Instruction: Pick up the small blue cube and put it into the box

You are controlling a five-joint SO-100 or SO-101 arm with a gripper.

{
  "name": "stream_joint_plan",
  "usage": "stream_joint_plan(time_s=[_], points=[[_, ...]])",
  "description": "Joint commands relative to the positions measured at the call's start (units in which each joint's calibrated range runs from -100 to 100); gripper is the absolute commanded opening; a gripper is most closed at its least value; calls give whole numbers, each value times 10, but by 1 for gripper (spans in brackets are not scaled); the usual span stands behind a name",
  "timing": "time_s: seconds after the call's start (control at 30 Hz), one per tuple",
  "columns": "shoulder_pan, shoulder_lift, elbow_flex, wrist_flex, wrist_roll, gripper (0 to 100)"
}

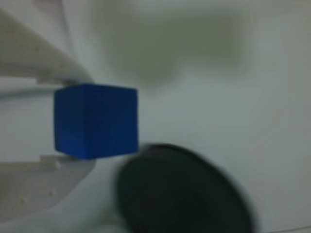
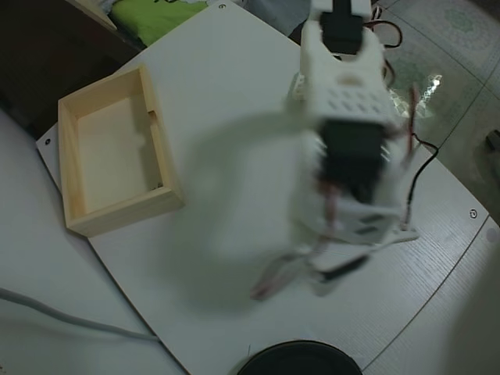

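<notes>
Gripper: the gripper (image 1: 73, 121) was clamped on the small blue cube (image 1: 95, 121), one pale finger (image 1: 34, 53) above it and one below in the wrist view, each touching a face.
Reason for hold: the cube filled the gap between the tips, apparently pinched for carrying to the box; blur suggested the arm was moving.
Cube relative to tool: at the very tips, jutting past them toward the table, off the surface as far as the wrist view showed. The overhead view did not show it; the arm (image 2: 344, 117) covered that spot.
Box: the wooden box (image 2: 168, 176) sat at the left edge of the white table (image 2: 226, 86) in the overhead view, open side up, nothing in it, well apart from the arm.
Dark round object: a black disc (image 2: 301, 359) lay at the table's near edge, just below the cube in the wrist view.
Judgement: grasp done, drop into box not yet done.
</notes>
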Motion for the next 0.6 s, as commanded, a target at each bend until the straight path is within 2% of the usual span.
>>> stream_joint_plan(time_s=[0.0,0.17,0.3,0.57], points=[[52,-15,-98,42,7,6],[121,-15,-195,91,15,6],[185,-15,-239,92,22,6],[296,-14,-251,87,53,6]])
